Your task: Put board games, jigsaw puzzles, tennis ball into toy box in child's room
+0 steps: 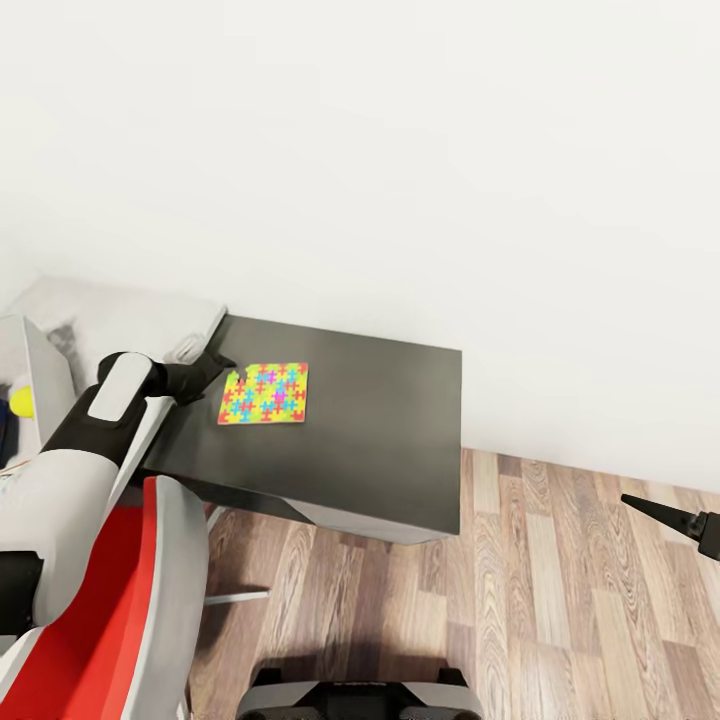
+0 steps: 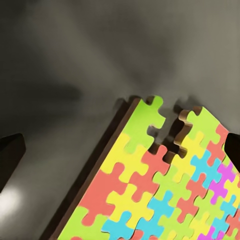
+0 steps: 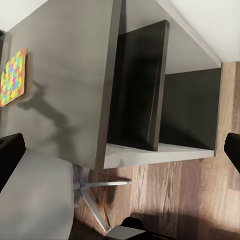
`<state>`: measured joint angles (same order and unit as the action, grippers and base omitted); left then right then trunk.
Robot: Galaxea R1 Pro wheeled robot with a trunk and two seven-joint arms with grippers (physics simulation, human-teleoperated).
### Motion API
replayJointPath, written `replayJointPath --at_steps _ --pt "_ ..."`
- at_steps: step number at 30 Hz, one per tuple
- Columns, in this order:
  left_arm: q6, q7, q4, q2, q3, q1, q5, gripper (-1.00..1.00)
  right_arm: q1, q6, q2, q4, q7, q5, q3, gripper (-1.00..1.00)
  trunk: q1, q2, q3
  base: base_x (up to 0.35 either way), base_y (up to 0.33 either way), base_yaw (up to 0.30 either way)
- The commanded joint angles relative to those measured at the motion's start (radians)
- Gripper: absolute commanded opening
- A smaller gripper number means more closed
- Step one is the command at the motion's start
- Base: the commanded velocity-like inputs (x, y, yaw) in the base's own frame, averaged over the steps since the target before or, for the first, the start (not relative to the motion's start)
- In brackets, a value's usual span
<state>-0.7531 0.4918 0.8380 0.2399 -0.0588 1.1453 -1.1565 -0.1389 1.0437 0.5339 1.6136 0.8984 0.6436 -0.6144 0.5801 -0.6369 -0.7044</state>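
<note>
One jigsaw puzzle (image 1: 263,393), a thin square of bright interlocking pieces, lies flat on the dark grey top of the table (image 1: 380,420). My left gripper (image 1: 222,367) hovers at its far-left corner. In the left wrist view the gripper (image 2: 122,150) is open, with the puzzle (image 2: 165,190) corner between its spread fingers (image 2: 10,150). A small yellow tennis ball (image 1: 22,402) peeks out at the far left behind a light grey wall that may be the toy box (image 1: 45,370). My right gripper (image 1: 655,512) hangs open over the floor, far right of the table.
A red and grey chair (image 1: 150,590) stands close against the table's near-left side, under my left arm. The open cabinet (image 3: 150,90) with a dark divider sits below the dark top. Wood-plank floor (image 1: 560,600) spreads to the right. A white wall backs the table.
</note>
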Motion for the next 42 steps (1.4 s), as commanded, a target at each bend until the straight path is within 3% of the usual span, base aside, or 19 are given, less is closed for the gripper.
replayJointPath --at_steps 1,13,26,42 --pt "0.001 0.010 0.001 0.000 -0.004 0.001 -0.011 1.00 -0.001 0.003 0.000 0.000 0.006 -0.004 -0.001 1.00 0.000 -0.001 -0.003 0.000 0.000 0.000" --pt "0.001 0.010 0.001 -0.005 -0.008 0.000 -0.010 1.00 -0.001 0.003 0.004 0.000 0.009 -0.004 -0.003 1.00 0.000 -0.001 -0.016 0.000 0.000 0.000" --pt "0.002 0.010 0.001 -0.015 -0.010 -0.002 -0.009 1.00 0.000 0.003 0.003 0.000 0.010 -0.004 -0.031 1.00 0.000 -0.001 -0.018 0.000 0.000 -0.011" --pt "0.026 0.008 -0.006 -0.016 -0.011 -0.008 -0.010 1.00 0.000 0.003 0.002 0.000 0.010 -0.004 -0.036 1.00 0.000 -0.001 -0.018 0.000 0.000 -0.201"
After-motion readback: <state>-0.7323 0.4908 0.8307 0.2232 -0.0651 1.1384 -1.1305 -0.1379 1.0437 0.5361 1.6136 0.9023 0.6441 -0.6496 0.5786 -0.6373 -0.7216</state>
